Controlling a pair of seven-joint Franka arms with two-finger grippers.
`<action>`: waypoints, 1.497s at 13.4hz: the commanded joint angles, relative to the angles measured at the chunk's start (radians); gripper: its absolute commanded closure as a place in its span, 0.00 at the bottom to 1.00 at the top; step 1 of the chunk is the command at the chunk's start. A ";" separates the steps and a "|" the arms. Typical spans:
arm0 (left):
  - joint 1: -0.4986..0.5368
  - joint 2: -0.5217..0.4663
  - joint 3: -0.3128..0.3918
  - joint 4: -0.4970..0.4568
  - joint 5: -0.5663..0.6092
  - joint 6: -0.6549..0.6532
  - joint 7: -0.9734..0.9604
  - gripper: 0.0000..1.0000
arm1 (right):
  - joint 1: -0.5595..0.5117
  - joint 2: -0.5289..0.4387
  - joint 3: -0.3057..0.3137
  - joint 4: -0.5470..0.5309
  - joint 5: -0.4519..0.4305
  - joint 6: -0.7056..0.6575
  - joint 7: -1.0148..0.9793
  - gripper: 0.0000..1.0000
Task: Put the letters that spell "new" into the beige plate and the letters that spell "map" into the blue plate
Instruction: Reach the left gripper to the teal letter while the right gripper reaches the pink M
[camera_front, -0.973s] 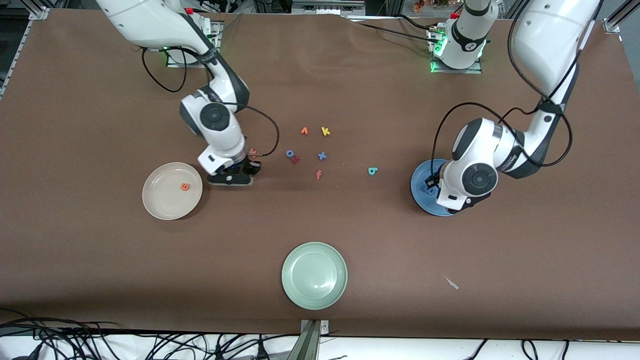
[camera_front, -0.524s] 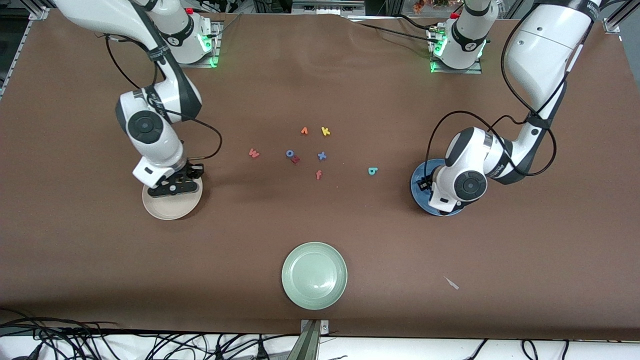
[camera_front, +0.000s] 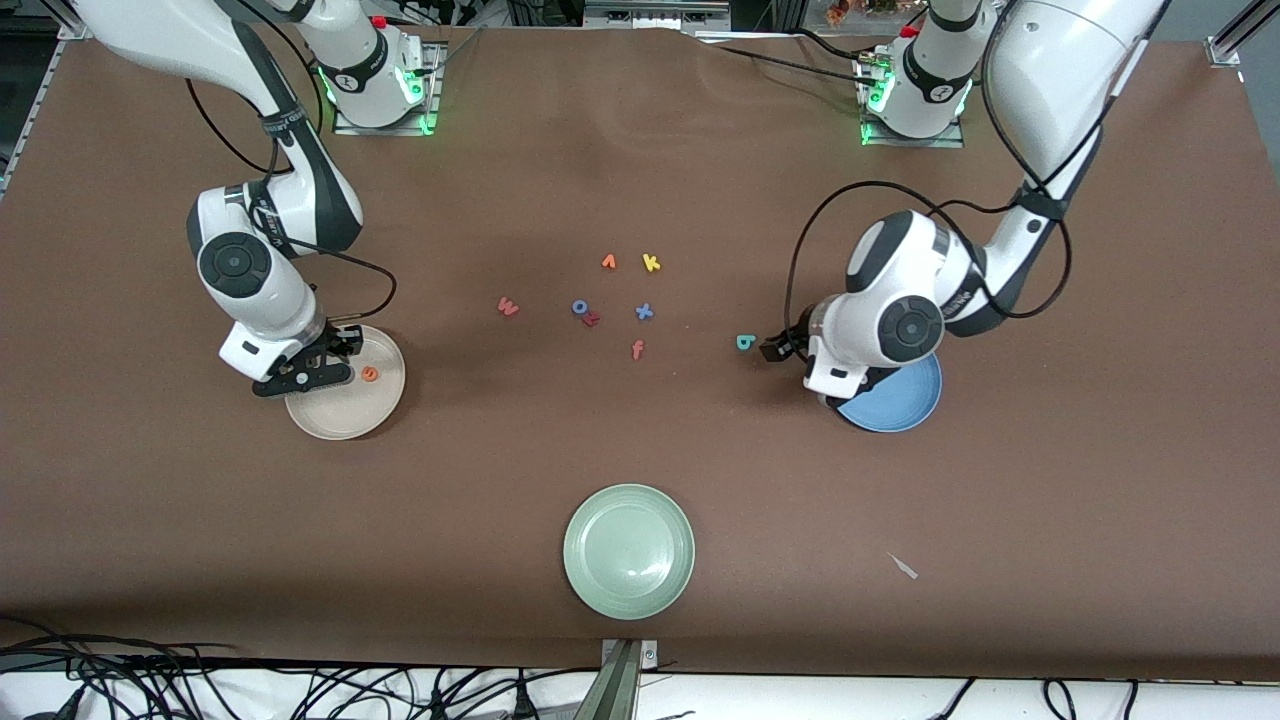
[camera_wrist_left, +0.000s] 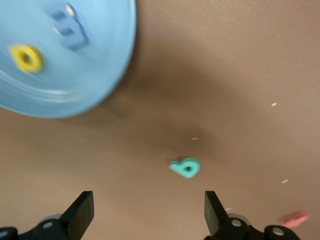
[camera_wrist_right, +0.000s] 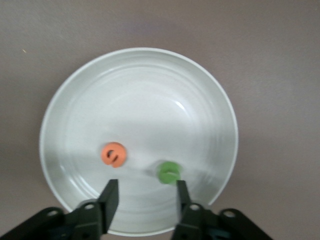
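Progress on both words: a second ago my right pincer (camera_front: 318, 364) was down at the table among the letters beside the w, and now it hangs over the beige plate (camera_front: 330, 420) with its jaws parted, the green n (camera_wrist_right: 169, 172) lying loose in the plate just past the fingertips, next to the orange e (camera_wrist_right: 114, 154). So "new" lacks only the pinkish-red w (camera_front: 508, 306), which sits on the table nearer the middle cluster. My left pincer (camera_front: 783, 345) has swung off the blue plate (camera_front: 905, 408) and now stands spread wide over the teal a (camera_front: 745, 342); in the left wrist view the a (camera_wrist_left: 185, 167) shows between the two fingers. The blue m (camera_wrist_left: 69, 27) and yellow p (camera_wrist_left: 26, 58) already rest in that plate (blurred, but the colours are plain). I judge the a is the next pick, which would finish "map". The pale green plate (camera_front: 629, 550) stays unused.
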 joint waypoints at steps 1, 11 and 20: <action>-0.055 -0.010 0.001 -0.133 -0.016 0.250 -0.182 0.06 | 0.003 -0.025 0.081 -0.022 0.063 -0.015 0.155 0.33; -0.092 0.039 0.038 -0.165 0.102 0.379 -0.319 0.31 | 0.067 0.045 0.329 -0.140 0.070 0.243 0.917 0.33; -0.113 0.059 0.039 -0.160 0.195 0.380 -0.422 0.40 | 0.072 0.074 0.329 -0.223 0.059 0.378 0.957 0.22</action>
